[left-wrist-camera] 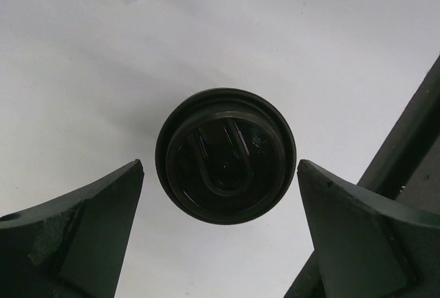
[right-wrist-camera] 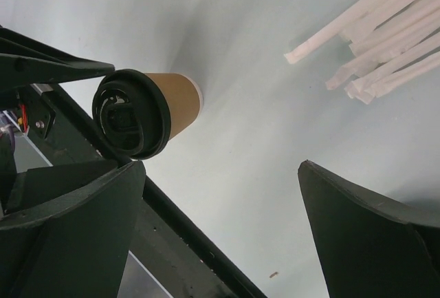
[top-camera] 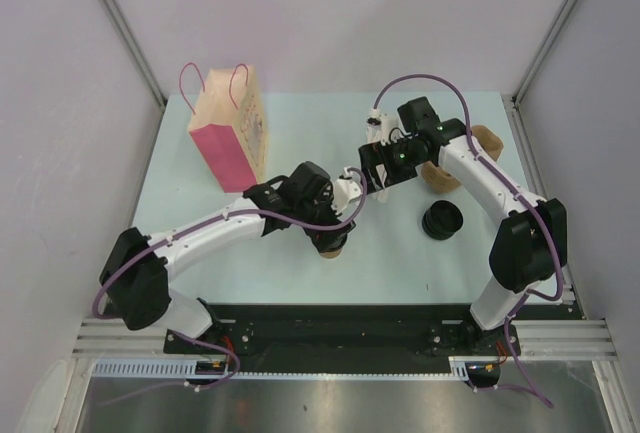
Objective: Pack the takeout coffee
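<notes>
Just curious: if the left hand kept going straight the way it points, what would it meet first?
Probably the lidded coffee cup, centred between the left hand's open fingers; they might straddle it, but depth is unclear.

White links (top-camera: pixel 215 233), black joints (top-camera: pixel 525 243), purple cables (top-camera: pixel 425 77), dark fingers (left-wrist-camera: pixel 82 229).

Pale grey-lilac wall panels (top-camera: pixel 330 13) are closing in a light mint tabletop (top-camera: pixel 310 123) on three sides, with aluminium posts (top-camera: pixel 120 23) running along the back corners. Soft, even light is falling across the table, and a brushed metal surface (top-camera: pixel 330 403) is gleaming below its near edge.
</notes>
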Action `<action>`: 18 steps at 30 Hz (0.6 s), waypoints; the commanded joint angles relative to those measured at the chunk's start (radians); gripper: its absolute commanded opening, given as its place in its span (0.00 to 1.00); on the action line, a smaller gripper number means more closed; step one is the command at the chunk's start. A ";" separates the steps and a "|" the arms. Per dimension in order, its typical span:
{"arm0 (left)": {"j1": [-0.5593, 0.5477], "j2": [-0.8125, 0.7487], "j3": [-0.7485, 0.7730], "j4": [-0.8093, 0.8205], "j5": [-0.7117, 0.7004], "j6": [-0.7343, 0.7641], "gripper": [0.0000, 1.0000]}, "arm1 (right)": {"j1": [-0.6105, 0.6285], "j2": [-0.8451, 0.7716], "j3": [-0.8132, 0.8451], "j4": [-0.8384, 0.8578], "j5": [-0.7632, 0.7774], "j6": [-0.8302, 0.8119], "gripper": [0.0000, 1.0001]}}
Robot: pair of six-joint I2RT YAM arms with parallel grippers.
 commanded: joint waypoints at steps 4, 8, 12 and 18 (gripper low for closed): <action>-0.005 0.042 0.037 0.044 -0.015 0.019 0.99 | 0.000 -0.041 0.035 -0.006 -0.032 0.010 1.00; -0.005 0.056 0.030 0.051 -0.014 0.017 0.97 | -0.002 -0.040 0.032 -0.007 -0.035 0.009 1.00; -0.005 0.062 0.021 0.055 -0.006 0.014 0.90 | -0.005 -0.040 0.025 -0.006 -0.041 0.009 1.00; -0.005 0.046 0.011 0.038 0.009 0.016 0.79 | -0.011 -0.040 0.025 -0.006 -0.046 0.009 1.00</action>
